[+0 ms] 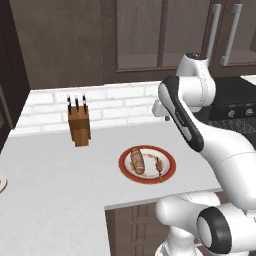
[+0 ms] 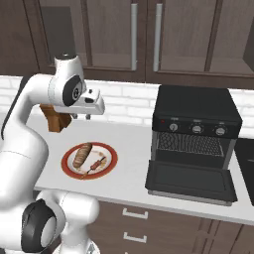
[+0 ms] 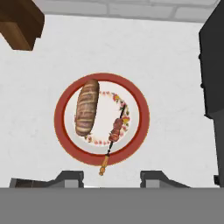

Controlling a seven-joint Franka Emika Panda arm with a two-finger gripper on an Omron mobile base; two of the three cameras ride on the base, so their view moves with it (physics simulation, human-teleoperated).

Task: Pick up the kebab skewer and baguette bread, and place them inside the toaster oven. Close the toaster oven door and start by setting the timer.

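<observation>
As seen overhead, kebab skewer (image 3: 114,133) lies diagonal.

Baguette bread (image 3: 86,107) beside kebab skewer (image 3: 114,132) on red-rimmed plate (image 3: 140,117)

1. Pale grey counter (image 3: 39,144) spread out under the hand, white brick wall at its back.
2. Red-rimmed plate (image 3: 142,116) sitting flat straight below the hand.
3. Wooden knife block (image 1: 79,124) standing off to the hand's left, near the wall.
4. Black toaster oven (image 2: 196,106) parked well to the hand's right, toaster oven door (image 2: 191,182) dropped open over the counter.
</observation>
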